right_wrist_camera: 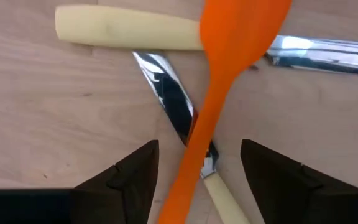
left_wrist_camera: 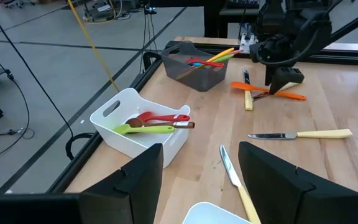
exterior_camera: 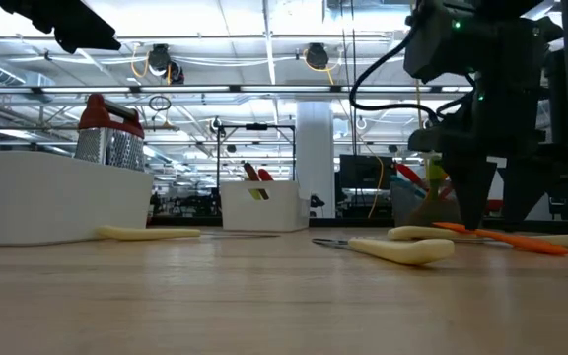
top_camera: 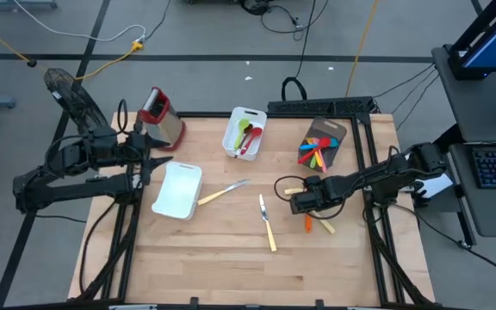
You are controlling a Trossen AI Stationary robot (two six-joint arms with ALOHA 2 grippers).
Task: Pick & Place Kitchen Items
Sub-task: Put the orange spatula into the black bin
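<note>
R gripper low over the wooden worktop's right side, jaws spread, nothing clamped yet. Between them lies a slim orange plastic spatula, crossing over two cream-handled metal knives.

Risk: the pile is tangled, so closing here may pinch a glossy blade along w/ the spatula, or the smooth handle may skid off the hard fingers.

L gripper waits by the left edge near an empty white plastic tray, jaws apart, empty.
</note>
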